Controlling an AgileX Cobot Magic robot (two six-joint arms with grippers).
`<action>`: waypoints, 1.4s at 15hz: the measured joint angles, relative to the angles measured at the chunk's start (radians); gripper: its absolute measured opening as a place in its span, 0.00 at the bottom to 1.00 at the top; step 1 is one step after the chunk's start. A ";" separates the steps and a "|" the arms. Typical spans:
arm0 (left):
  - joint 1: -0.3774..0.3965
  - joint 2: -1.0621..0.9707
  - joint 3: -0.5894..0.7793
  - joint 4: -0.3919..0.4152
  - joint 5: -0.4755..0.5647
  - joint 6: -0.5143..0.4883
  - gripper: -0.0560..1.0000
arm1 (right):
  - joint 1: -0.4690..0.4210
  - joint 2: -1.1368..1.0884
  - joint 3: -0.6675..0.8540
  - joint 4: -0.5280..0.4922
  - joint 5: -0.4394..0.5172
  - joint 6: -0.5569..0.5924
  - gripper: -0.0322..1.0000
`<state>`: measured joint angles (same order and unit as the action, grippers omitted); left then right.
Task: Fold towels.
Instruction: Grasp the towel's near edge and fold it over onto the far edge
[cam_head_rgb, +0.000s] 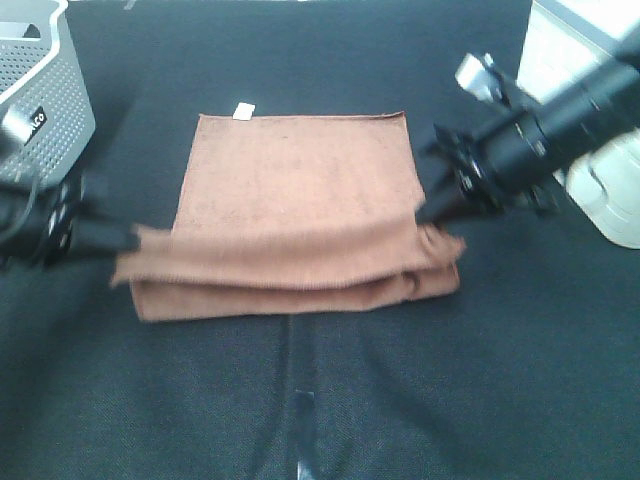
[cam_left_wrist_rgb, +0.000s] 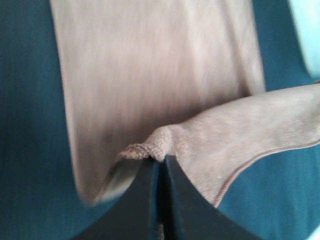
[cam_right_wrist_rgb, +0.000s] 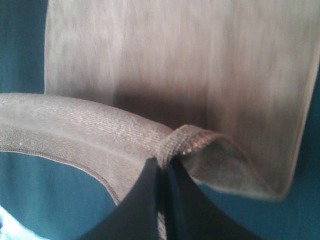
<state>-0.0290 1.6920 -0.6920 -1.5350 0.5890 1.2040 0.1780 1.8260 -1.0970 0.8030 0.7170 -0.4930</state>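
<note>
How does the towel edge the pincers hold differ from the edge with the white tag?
The held edge is raised, pinched at both ends by the left pincer and right pincer; the tag edge lies flat on the table. The held edge curves; the tag edge runs straight. Both belong to one brown towel.

Black table cover (cam_head_rgb: 500, 400). Grey perforated bin (cam_head_rgb: 45, 85) at far-left corner (label unreadable). White container (cam_head_rgb: 612, 195) at right edge.
</note>
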 joint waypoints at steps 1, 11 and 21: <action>0.000 0.034 -0.061 0.006 -0.002 -0.030 0.05 | 0.000 0.049 -0.085 -0.020 0.021 0.018 0.03; 0.000 0.402 -0.777 0.283 -0.031 -0.377 0.05 | 0.000 0.474 -0.893 -0.246 0.181 0.225 0.03; -0.008 0.744 -1.220 0.322 -0.132 -0.392 0.05 | -0.042 0.769 -1.269 -0.259 0.061 0.235 0.03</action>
<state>-0.0370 2.4360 -1.9120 -1.2130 0.4570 0.8120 0.1360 2.5950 -2.3660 0.5440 0.7780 -0.2580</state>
